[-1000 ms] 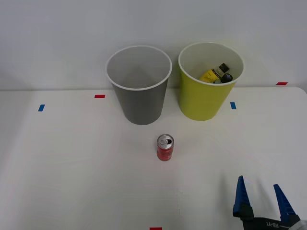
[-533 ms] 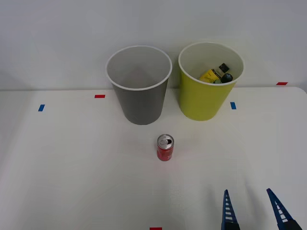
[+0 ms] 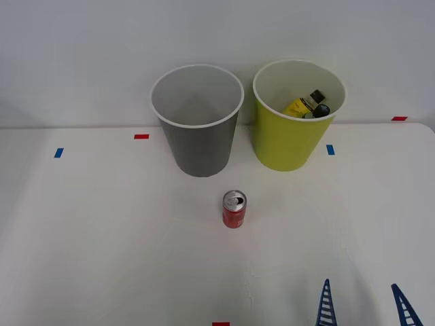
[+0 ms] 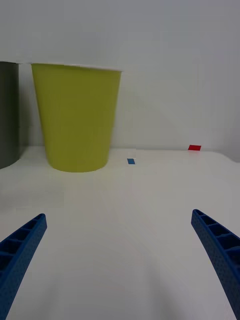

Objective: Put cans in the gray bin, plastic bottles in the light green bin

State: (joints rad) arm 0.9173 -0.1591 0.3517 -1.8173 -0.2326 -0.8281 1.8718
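- We see a flat white table [image 3: 95, 238] running across the front view, its surface smooth.
- We count small rectangular tape marks stuck flat on it: a red one [image 3: 141, 136] and a blue one [image 3: 58, 153] toward the left, a blue one [image 3: 330, 149] and a red one [image 3: 399, 118] toward the right, and one more red mark [image 3: 220, 324] at the near edge.
- We see a plain pale wall [image 3: 81, 47] rising behind the table.

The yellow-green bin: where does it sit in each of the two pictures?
Front view: the light green bin stands at the table's far edge, right of the gray bin.
Right wrist view: it stands ahead of the tool.
Shared landmark: the blue tape mark beside it.
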